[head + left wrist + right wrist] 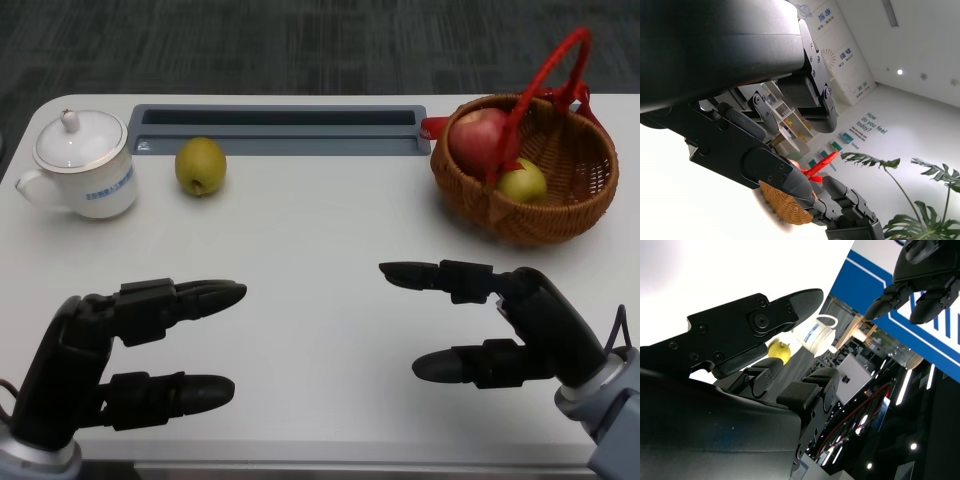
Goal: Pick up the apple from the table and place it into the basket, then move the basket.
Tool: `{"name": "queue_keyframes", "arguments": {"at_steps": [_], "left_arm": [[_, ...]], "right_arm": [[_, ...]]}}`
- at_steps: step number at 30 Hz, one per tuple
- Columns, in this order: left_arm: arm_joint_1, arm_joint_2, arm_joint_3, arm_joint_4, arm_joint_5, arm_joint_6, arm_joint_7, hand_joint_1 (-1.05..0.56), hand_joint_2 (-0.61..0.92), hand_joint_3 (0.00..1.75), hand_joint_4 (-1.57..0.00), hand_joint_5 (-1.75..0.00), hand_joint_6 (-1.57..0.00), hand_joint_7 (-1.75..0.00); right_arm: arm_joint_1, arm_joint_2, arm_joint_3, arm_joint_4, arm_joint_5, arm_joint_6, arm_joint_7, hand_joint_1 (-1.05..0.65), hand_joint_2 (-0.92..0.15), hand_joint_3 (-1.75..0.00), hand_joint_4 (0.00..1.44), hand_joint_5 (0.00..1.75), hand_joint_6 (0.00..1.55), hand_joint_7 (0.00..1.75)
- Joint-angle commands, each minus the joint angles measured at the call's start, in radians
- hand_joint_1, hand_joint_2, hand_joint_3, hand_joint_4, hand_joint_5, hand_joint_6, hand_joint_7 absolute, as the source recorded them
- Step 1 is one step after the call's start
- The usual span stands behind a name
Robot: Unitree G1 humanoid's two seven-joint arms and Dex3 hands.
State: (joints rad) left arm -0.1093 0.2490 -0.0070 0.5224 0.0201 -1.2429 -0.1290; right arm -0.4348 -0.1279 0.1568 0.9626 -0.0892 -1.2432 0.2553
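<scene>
A yellow-green apple (200, 166) lies on the white table (320, 250), far left of centre. The wicker basket (560, 215) with a red handle (545, 75) stands at the far right, holding a red apple (478, 138) and a smaller green fruit (522, 182). My left hand (130, 350) hovers open at the near left, well short of the yellow-green apple. My right hand (510, 325) hovers open at the near right, in front of the basket. The right wrist view shows the apple (780, 350) beyond my fingers. The left wrist view shows the basket (782, 205).
A white lidded cup (82, 165) stands at the far left beside the apple. A grey recessed tray (278, 130) runs along the table's back edge. The table's near edge lies just under both hands.
</scene>
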Motion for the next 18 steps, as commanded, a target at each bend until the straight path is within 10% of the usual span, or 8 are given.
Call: {"name": "queue_keyframes", "arguments": {"at_steps": [1,18], "left_arm": [[0.012,0.025,0.002,-0.011,-0.012,0.009,-0.020,-0.60,0.80,0.00,-0.90,-0.01,-0.84,0.00],[-0.008,0.023,0.004,-0.004,-0.030,0.022,-0.050,-0.60,0.80,0.00,-0.92,-0.01,-0.88,-0.01]], "right_arm": [[0.001,0.003,-0.003,-0.010,0.010,-0.007,0.010,-0.41,-0.79,0.00,0.80,0.02,0.72,0.02],[0.002,0.015,-0.003,0.000,0.007,-0.020,0.022,-0.41,-0.81,0.00,0.82,0.00,0.76,0.00]]}}
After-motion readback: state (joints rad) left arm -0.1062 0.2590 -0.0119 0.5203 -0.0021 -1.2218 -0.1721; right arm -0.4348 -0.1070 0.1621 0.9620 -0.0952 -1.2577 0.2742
